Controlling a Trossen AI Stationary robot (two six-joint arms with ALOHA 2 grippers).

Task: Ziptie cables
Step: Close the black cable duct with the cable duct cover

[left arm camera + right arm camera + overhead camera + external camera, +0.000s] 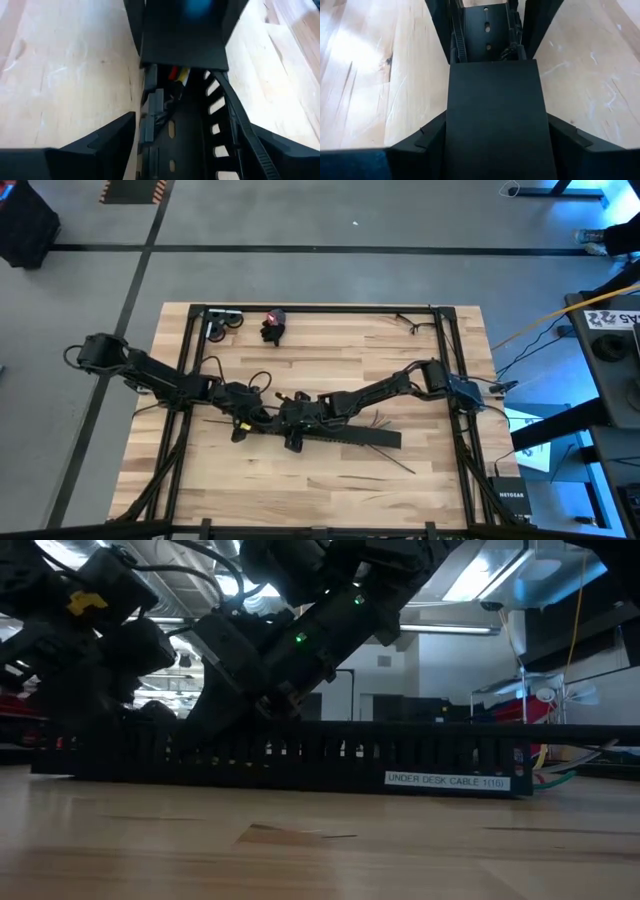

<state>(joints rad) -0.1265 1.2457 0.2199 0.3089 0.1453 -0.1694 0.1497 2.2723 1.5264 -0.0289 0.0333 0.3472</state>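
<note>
The long black slotted bar [345,436] lies flat on the wooden table, its label facing the low view [445,780]. The cables run inside it: red and yellow wires [177,75] show in its channel, and thin ends [378,420] [555,775] fan out at its right end. My left gripper [192,135] [243,423] is open at the bar's left end, one finger beside each wall; whether they touch, I cannot tell. My right gripper [496,125] [292,423] sits just to the right of it, over the bar. A dark zip-tie strip [247,142] lies along one wall. My right gripper holds a smooth black covered stretch of the bar [495,115], near its left end. One finger is on each long edge [451,125], so the fingers lie across the bar. They slant down from the table's right. The bar stays on the table.
Loose zip-tie strips [397,462] lie near the bar's right end. A black-and-red object [272,327] and a metal part [225,322] sit at the far edge, and a thin wire [410,320] at the far right. Black frame rails [190,360] [447,350] border the table's sides.
</note>
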